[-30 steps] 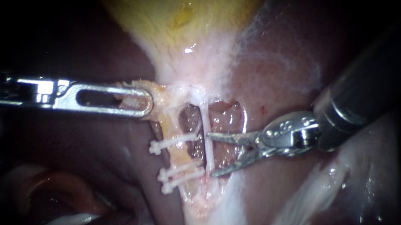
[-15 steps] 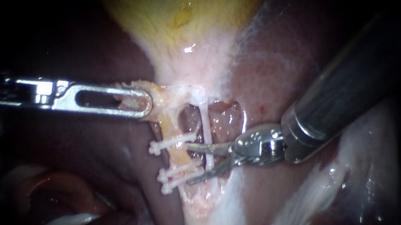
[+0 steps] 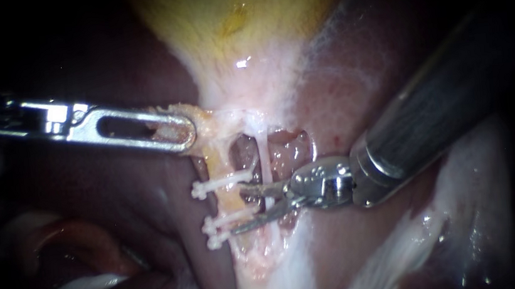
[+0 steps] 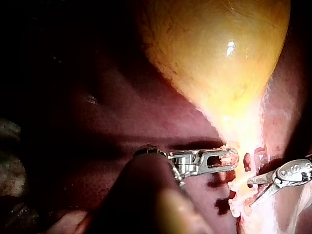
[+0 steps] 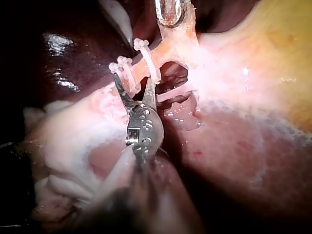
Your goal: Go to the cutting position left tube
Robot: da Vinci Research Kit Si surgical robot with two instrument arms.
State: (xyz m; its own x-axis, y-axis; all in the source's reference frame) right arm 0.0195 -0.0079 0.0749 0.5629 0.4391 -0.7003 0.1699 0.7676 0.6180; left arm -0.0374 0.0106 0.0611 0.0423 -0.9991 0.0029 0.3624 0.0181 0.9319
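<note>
Right instrument has pushed in to the left tube.
Its pincer stands apart with the tube between the blades, upper clip on one side of them, lower clips on the other. At the tube's upper end the left instrument has its pincer clamped on tissue, below the gallbladder.
</note>
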